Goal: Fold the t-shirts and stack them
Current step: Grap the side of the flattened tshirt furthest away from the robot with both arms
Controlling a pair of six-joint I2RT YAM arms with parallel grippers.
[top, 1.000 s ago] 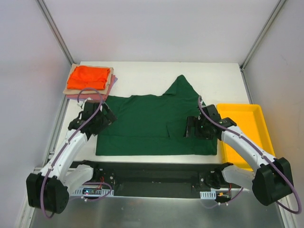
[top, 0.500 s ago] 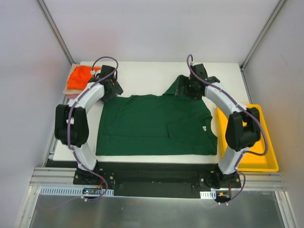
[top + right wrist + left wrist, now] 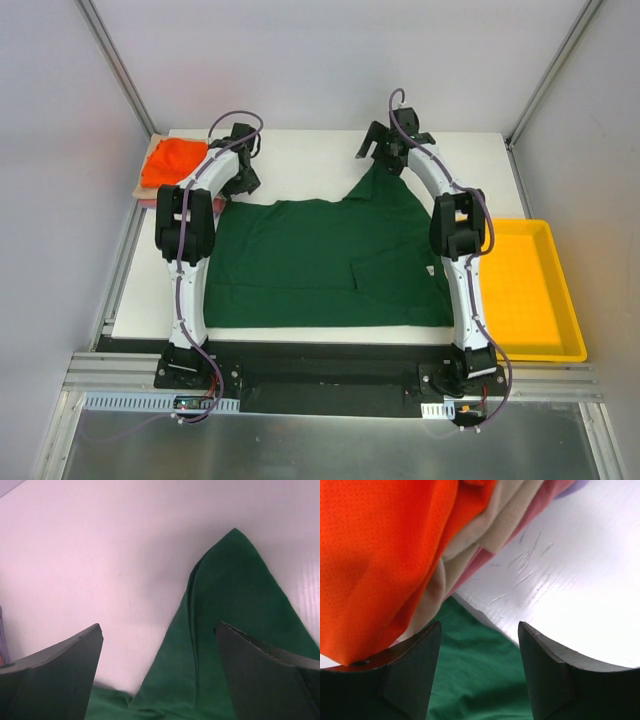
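Note:
The dark green t-shirt lies spread on the white table, with one pointed flap reaching toward the far edge. A folded stack stands at the far left, orange shirt on top; the left wrist view shows orange, tan and pink layers. My left gripper is open and empty, between the stack and the green shirt's far left corner. My right gripper is open and empty over the pointed green flap.
An empty yellow tray stands at the right edge of the table. Bare white tabletop lies between the two grippers along the far edge. Grey walls close in the left, far and right sides.
Both arms have stretched from the shirt's middle out to the far edge, the left toward the stack, the right toward the pointed flap. The green shirt lies about as before.

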